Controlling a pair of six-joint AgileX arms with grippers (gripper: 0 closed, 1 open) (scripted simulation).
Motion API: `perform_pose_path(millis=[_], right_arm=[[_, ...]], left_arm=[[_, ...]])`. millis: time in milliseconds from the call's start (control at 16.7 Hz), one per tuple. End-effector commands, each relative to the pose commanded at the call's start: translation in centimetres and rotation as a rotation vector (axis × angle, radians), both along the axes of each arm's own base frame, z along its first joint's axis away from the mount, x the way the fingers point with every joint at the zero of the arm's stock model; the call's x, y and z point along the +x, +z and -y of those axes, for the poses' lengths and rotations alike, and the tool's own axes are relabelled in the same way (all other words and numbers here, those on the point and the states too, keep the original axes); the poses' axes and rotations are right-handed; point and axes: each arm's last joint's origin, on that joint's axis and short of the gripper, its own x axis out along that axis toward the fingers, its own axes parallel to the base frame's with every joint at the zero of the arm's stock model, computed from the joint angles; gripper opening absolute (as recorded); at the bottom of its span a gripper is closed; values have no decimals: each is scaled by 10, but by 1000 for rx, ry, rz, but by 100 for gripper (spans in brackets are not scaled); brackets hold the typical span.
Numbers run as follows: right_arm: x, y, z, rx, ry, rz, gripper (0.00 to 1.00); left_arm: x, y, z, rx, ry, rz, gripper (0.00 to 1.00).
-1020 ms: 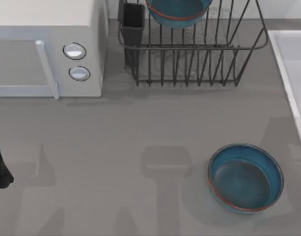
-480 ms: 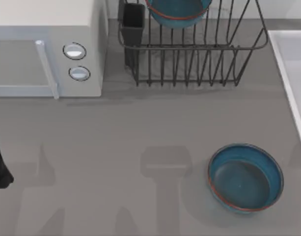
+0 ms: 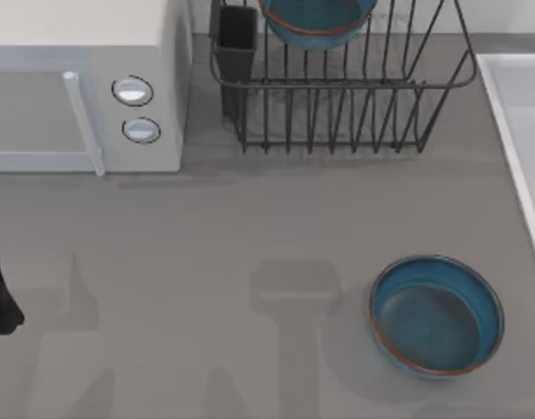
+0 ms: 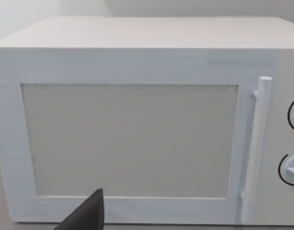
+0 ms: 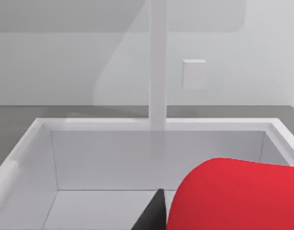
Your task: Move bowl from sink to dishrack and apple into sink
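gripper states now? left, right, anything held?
Left: facing the microwave, state cannot be told.
Right: over the sink with the apple right at it; grip cannot be told.

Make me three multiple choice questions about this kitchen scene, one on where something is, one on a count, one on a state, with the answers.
1. Where is the bowl at the top view's upper edge?
A. in the dishrack
B. on the microwave
C. in the sink

2. How many teal bowls show in the top view?
A. one
B. two
C. three

3. In the right wrist view, the apple is
A. on the counter
B. close to the camera, over the sink
C. in the rack

Answers: 1 A, it sits among the prongs. 2 B, a second bowl rests on the counter. 3 B, red fruit before the white basin.
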Motion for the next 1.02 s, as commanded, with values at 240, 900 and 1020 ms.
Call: perform_pose_path(millis=[240, 900, 1020], right_arm=[[0, 0, 0, 0, 0, 0, 8], [0, 0, 0, 0, 0, 0, 90], [0, 0, 0, 0, 0, 0, 100]], left_arm=[[0, 0, 0, 0, 0, 0, 100], [0, 0, 0, 0, 0, 0, 100], [0, 0, 0, 0, 0, 0, 100]])
